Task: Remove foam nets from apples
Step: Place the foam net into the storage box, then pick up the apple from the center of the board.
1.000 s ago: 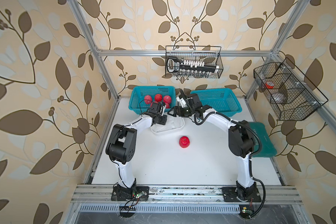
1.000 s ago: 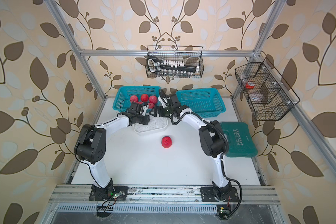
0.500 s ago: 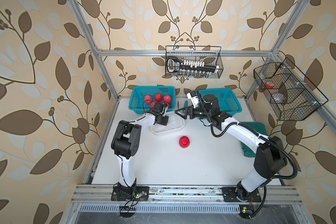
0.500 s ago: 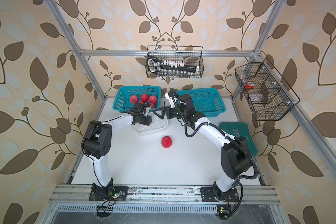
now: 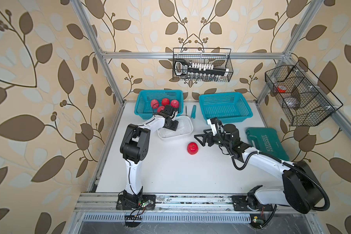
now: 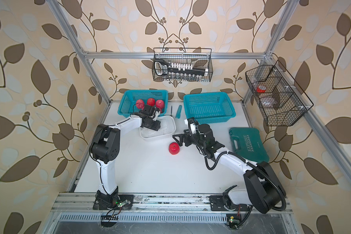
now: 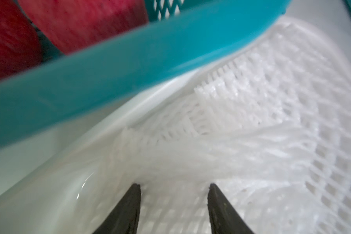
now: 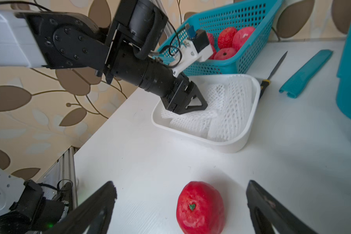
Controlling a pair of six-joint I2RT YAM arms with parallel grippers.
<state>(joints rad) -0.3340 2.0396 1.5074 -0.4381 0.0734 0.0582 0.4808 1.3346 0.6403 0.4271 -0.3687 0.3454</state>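
While the left pincer stood half-parted on foam nets upper-centre, I judged the wide right pincer should straddle the apple squarely.

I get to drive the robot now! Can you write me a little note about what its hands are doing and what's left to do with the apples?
Left hand: jaws apart, tips down in the white tub on the foam nets; I can't tell if a net is snagged.
Right hand: wide open, empty, beside the bare apple on the table.
Done: four bare apples show in the teal basket near the left hand; no apple in view wears a net.
Left: probably lift the left hand clear, then put the loose apple with the others.
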